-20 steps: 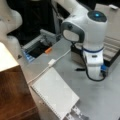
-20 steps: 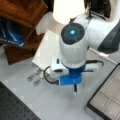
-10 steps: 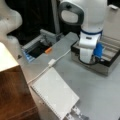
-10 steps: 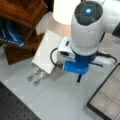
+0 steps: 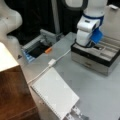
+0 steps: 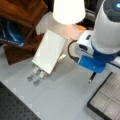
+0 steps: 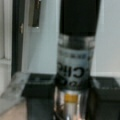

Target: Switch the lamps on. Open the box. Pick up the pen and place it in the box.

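Gripper (image 6: 92,75) moved from table to over open box (image 5: 100,58); jaws clamped on pen (image 7: 75,72); lamp (image 6: 68,10) lit.

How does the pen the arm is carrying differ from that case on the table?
The pen is slim and short, while the box is wide and flat. The pen hangs roughly level in the air, clamped in the end effector; the box rests on the grey table. The pen is one closed stick, whereas the box stands open, showing pale compartments. Both have black and silvery parts.
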Available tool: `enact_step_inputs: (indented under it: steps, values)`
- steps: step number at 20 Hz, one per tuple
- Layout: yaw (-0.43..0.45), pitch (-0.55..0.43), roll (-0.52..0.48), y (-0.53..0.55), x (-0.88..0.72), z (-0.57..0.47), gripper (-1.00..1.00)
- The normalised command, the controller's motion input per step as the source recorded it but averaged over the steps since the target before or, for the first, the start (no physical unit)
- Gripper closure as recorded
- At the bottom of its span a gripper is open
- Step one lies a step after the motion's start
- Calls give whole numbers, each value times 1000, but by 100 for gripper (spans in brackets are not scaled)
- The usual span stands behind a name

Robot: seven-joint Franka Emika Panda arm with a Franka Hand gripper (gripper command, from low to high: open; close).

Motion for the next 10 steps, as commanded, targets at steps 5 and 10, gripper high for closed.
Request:
enact_step_inputs:
  steps: [5,10]
  values:
    - [-209,90,-15,358,127,50,100]
    - [-205,74,18,399,211,21,100]
